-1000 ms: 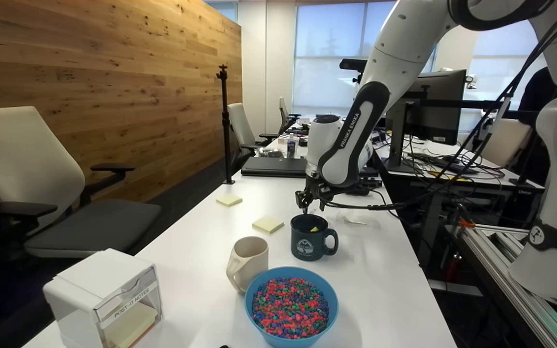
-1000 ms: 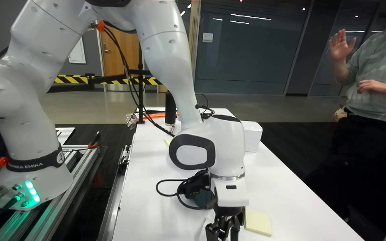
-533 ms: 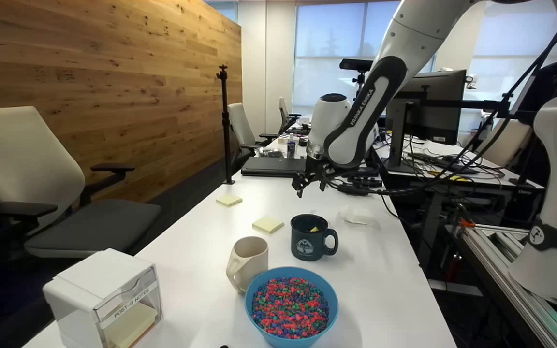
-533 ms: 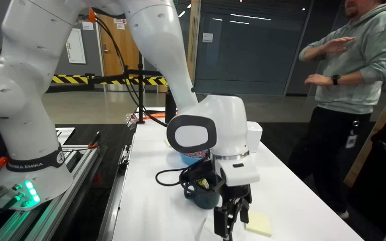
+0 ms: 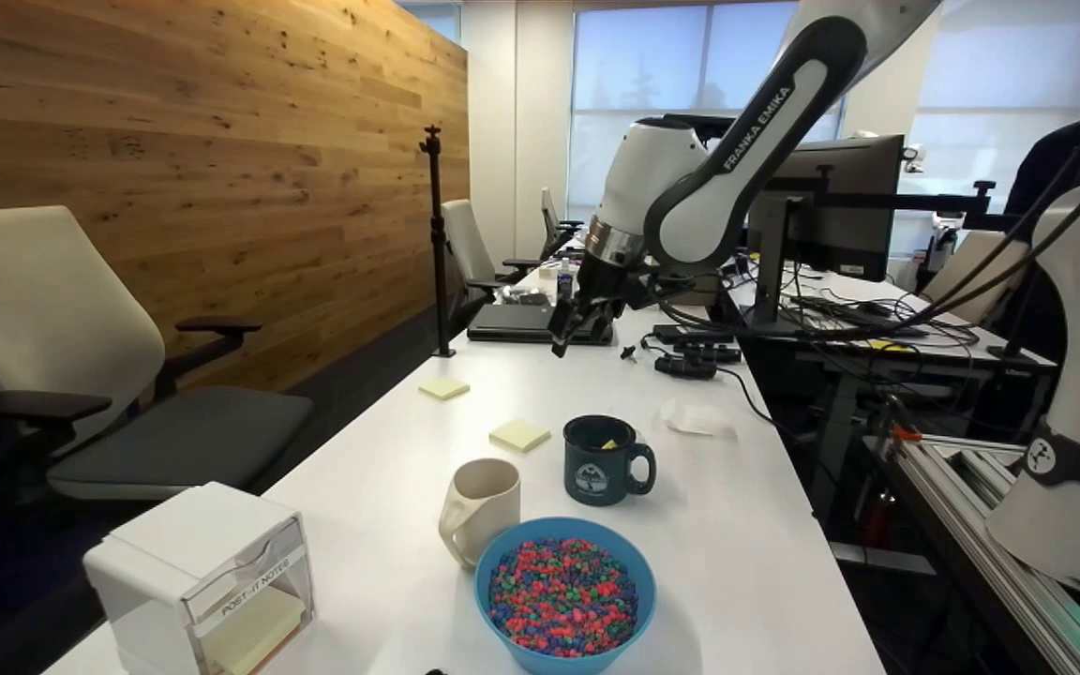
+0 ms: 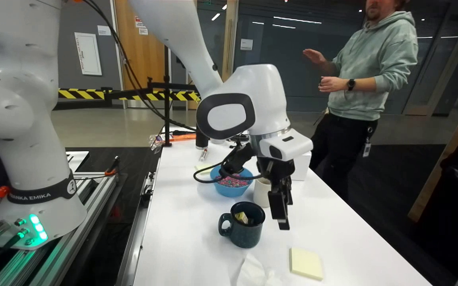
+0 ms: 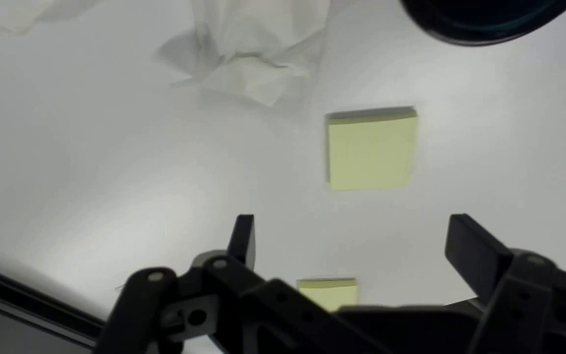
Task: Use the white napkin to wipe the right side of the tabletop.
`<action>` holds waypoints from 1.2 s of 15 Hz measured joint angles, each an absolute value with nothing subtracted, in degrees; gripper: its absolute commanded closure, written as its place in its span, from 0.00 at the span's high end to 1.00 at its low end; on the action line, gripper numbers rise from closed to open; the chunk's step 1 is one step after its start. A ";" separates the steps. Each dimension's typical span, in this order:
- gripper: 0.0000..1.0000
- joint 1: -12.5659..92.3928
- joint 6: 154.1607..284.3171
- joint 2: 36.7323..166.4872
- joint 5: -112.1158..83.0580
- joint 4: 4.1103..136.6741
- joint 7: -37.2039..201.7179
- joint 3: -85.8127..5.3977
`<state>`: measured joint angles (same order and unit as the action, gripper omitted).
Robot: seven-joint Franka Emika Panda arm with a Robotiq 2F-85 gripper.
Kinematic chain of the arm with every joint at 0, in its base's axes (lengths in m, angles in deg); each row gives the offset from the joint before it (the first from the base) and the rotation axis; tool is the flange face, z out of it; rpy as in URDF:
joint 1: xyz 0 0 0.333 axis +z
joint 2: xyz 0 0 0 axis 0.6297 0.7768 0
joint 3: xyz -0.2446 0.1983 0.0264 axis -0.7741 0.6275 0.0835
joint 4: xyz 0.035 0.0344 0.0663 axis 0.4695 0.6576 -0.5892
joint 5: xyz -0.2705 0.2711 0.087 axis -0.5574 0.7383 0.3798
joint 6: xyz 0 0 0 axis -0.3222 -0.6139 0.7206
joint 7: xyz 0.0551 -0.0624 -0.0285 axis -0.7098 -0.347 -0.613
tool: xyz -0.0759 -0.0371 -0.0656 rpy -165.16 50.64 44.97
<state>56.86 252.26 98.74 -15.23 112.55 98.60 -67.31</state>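
The white napkin (image 5: pixel 690 419) lies crumpled on the white tabletop (image 5: pixel 737 562), behind and right of the dark mug, near the table's right edge in an exterior view. It also shows at the bottom of an exterior view (image 6: pixel 251 272), partly cut off, and at the top of the wrist view (image 7: pixel 258 49). A further white paper corner shows at the wrist view's upper left; I cannot tell if it is the same piece. My gripper (image 7: pixel 352 236) is open and empty above the tabletop, apart from the napkin. It also shows in both exterior views (image 5: pixel 587 323) (image 6: pixel 281 212).
A dark mug (image 5: pixel 599 469), a beige mug (image 5: pixel 482 506), a blue bowl (image 5: pixel 566 595), yellow note pads (image 5: pixel 519 435) and a white dispenser (image 5: pixel 207 572) stand on the table. A black laptop (image 5: pixel 531 323) and black devices (image 5: pixel 687 366) lie at the far end. A person (image 6: pixel 376 71) stands nearby.
My gripper has risen from low beside the napkin and moved away from it and tilted. The napkin and dark mug are now more visible. The person has moved leftward in an exterior view.
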 measured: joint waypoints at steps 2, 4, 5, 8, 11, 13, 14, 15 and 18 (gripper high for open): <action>1.00 56.77 250.01 96.10 -14.74 113.53 96.15 -64.76; 1.00 53.96 247.68 94.01 -15.01 114.11 95.36 -59.61; 1.00 52.18 246.60 93.26 -15.03 114.31 95.08 -56.91; 1.00 48.21 243.80 92.28 -15.14 114.31 94.56 -51.09; 1.00 45.77 241.34 92.15 -15.96 114.12 94.52 -48.06; 1.00 44.69 239.52 92.15 -17.11 113.95 94.52 -47.12; 1.00 44.20 238.72 92.15 -17.64 113.86 94.52 -46.73; 1.00 43.80 237.98 92.15 -18.14 113.75 94.52 -46.45; 1.00 43.05 236.19 92.15 -19.50 113.33 94.52 -45.69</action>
<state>43.05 236.19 92.15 -19.50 113.33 94.52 -45.69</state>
